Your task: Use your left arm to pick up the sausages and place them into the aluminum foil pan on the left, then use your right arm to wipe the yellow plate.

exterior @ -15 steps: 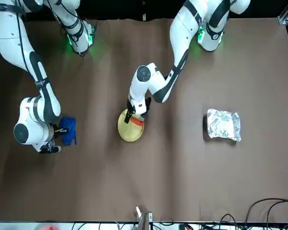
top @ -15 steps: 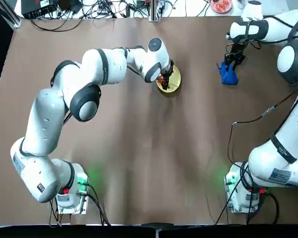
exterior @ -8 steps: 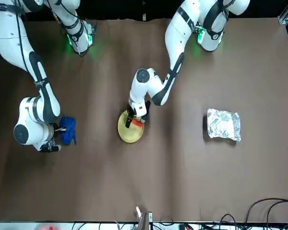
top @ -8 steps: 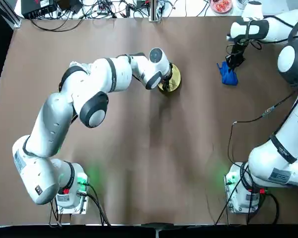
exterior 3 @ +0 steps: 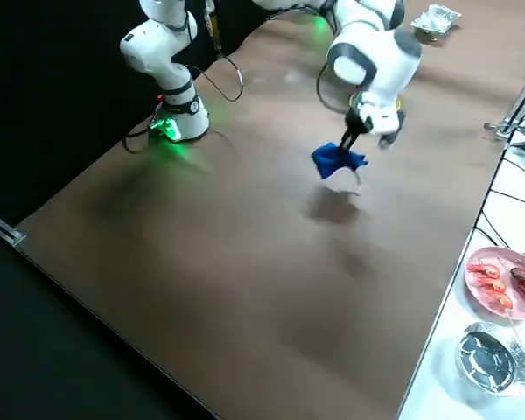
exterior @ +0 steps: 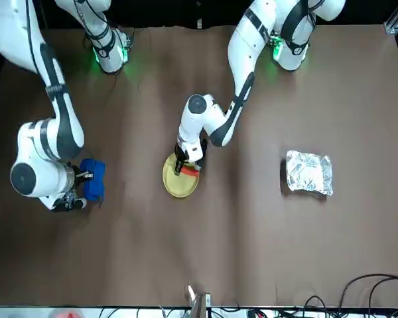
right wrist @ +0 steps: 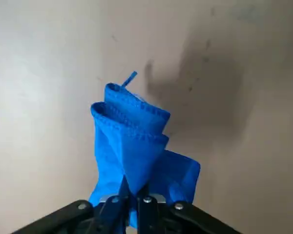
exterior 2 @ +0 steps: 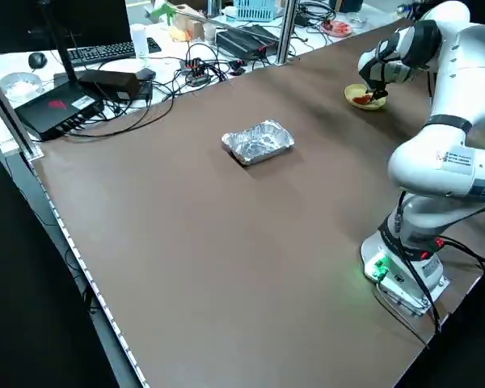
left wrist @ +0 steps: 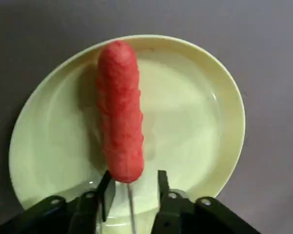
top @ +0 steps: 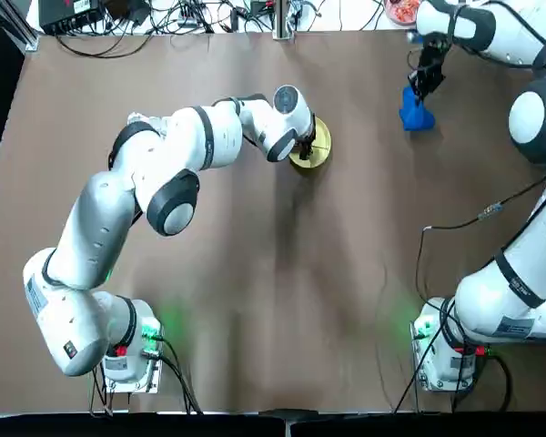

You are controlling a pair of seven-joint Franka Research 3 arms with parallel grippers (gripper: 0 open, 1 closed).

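Table top (top: pixel 255 273): brown, matt, smooth, faint scuffs. Yellow plate (left wrist: pixel 185 112): glossy, smooth, plastic or glazed, cannot tell which. Sausage (left wrist: pixel 119 112): red-orange, slightly bumpy, soft sheen; its stick (left wrist: pixel 132 209) thin, metallic-looking. Foil pan (exterior 2: pixel 259 143), far left: crinkled shiny metal. Cloth (right wrist: pixel 132 146) in right gripper (right wrist: pixel 132 187): blue woven-looking fabric, matt, stitched edges. Left gripper (left wrist: pixel 136 183): matt black, bright metal screws. Both arms' shells: white, smooth, glossy.
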